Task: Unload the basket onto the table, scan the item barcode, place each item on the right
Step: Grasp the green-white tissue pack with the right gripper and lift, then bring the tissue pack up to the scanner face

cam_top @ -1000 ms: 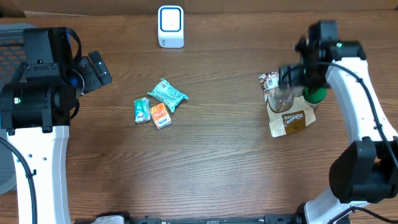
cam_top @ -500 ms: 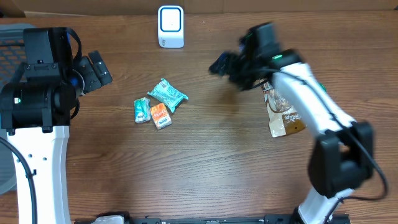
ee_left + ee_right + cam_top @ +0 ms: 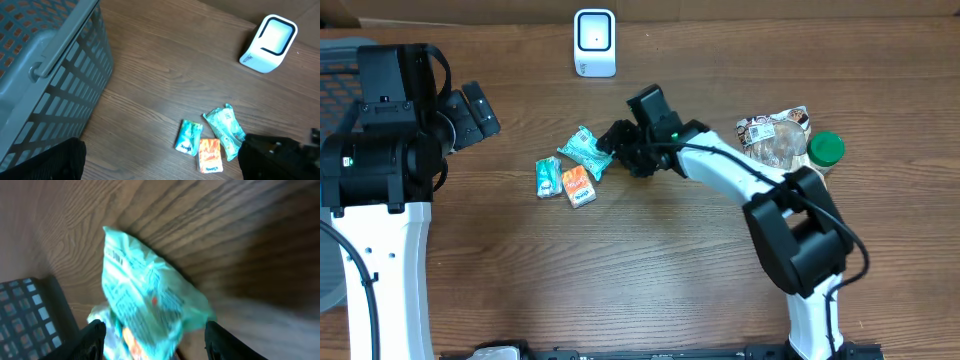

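The brown wooden surface (image 3: 650, 270) fills the overhead view. At its far left edge stands a grey mesh basket (image 3: 45, 65); the left wrist camera shows its slatted wall and rim.

The left arm (image 3: 380, 150) sits over the left side, near the basket. The right arm (image 3: 740, 175) stretches from the right side across to the middle of the surface.

A white scanner (image 3: 594, 42) with a dark-framed window stands upright at the far edge, well apart from the goods.

On the right lies a clear bag with a printed label (image 3: 772, 135), and a green lid (image 3: 826, 149) shows just beside it.

Left of centre lie three small packets in a cluster. The teal packet (image 3: 582, 148) is the largest and lies at an angle, nearest the scanner. Below it lies the orange packet (image 3: 578, 186), and the small green packet (image 3: 549, 177) lies just beside that one.

The left fingers (image 3: 480, 110) hover spread wide with nothing between them, well apart from the packets.

The right fingers (image 3: 618, 148) are at the right end of the teal packet. In the right wrist view, one dark finger stands on either side of the packet, close against its crinkled edges. The picture is blurred, and I cannot tell whether they are pressing on it. The packet is on the surface.
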